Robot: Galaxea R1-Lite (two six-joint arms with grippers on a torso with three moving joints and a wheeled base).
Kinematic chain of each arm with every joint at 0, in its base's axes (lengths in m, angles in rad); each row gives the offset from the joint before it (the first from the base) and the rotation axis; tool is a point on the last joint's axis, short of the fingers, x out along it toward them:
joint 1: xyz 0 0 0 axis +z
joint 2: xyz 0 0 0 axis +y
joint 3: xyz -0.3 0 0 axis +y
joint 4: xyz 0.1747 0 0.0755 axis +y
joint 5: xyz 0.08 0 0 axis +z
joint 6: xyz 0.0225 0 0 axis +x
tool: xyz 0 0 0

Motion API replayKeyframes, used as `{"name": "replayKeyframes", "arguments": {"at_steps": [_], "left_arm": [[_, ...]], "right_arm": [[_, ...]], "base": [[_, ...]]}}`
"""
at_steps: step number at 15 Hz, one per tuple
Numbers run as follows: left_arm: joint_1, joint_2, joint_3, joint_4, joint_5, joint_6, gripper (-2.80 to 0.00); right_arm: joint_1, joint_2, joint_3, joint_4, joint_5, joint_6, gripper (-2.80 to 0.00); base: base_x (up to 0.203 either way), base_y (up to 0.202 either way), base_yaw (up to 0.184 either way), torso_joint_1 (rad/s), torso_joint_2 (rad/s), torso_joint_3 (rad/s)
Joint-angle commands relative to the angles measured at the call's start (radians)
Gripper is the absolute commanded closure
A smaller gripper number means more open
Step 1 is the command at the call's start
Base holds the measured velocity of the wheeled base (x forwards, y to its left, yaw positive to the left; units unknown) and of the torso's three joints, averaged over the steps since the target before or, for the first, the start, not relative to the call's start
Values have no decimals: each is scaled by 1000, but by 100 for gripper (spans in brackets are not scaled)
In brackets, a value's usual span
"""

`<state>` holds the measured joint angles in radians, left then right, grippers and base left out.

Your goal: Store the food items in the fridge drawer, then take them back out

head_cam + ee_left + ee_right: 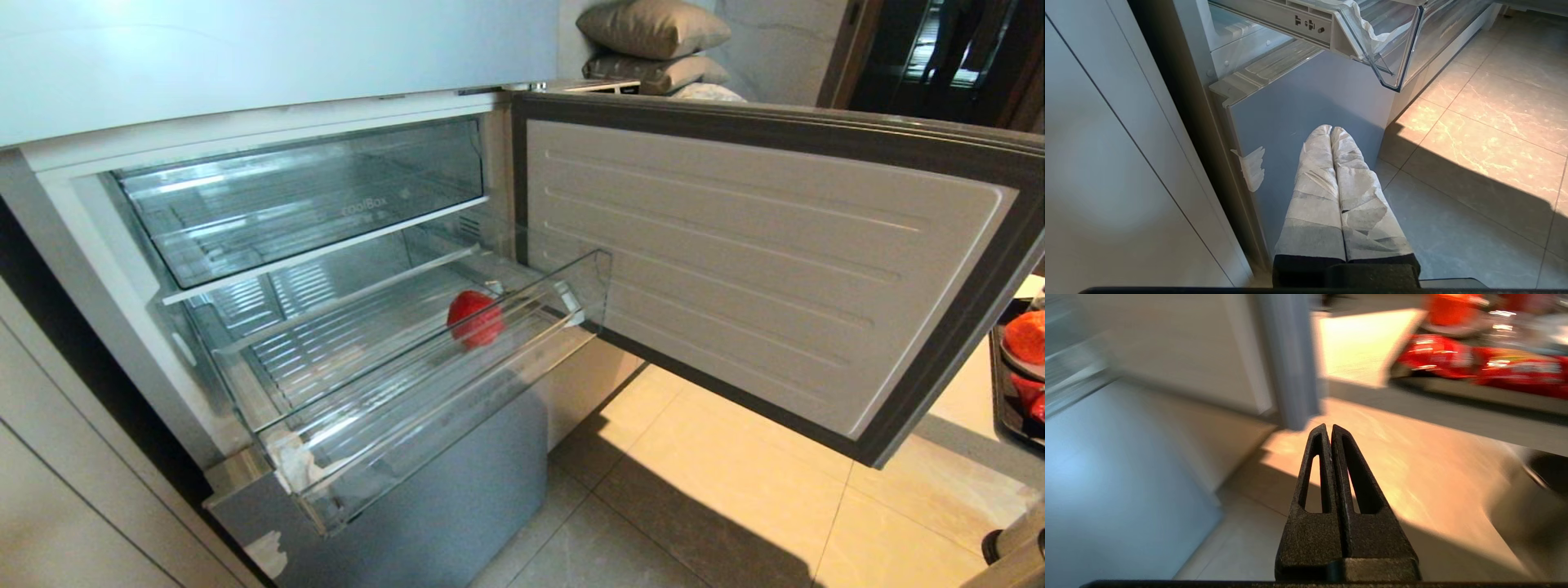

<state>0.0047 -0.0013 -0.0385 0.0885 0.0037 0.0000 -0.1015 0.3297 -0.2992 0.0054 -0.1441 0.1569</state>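
Observation:
One red food item (474, 318) lies inside the fridge, showing through the front of a tall clear drawer (457, 384) that is pulled out. Above it the shallow fridge drawer (326, 208), with a white-edged front, is pushed in and looks empty. An orange-red piece (1027, 336) sits on a dark tray (1000, 384) at the far right, blurred in the right wrist view (1449, 308). My left gripper (1331, 128), wrapped in white cloth, is shut and hangs low by the grey lower fridge panel (1310, 94). My right gripper (1329, 426) is shut and empty over the floor tiles, facing the tray.
The fridge door (759, 261) stands wide open to the right, between the drawers and the tray. More red packets (1478, 363) lie on the tray. White cabinet fronts (1106, 163) close off the left. Pillows (653, 33) are stacked behind the fridge.

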Motion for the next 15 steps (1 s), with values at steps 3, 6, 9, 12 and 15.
{"name": "replayKeyframes", "arguments": {"at_steps": [3,6,9,12,15], "left_arm": [[0,0,0,0,1,0,0],[1,0,0,0,0,0,0],[0,0,0,0,1,0,0],[0,0,0,0,1,0,0],[0,0,0,0,0,0,0]], "right_arm": [[-428,460,-193,-13,-4,48,0],[-761,583,-245,-82,138,29,-280],[-832,764,-297,-194,201,24,-280],[-808,972,-354,-312,254,23,-280],[-783,1149,-458,-400,354,21,-280]], "base": [[0,0,0,0,0,0],[0,0,0,0,0,0],[0,0,0,0,0,0],[0,0,0,0,0,0],[0,0,0,0,0,0]]}}
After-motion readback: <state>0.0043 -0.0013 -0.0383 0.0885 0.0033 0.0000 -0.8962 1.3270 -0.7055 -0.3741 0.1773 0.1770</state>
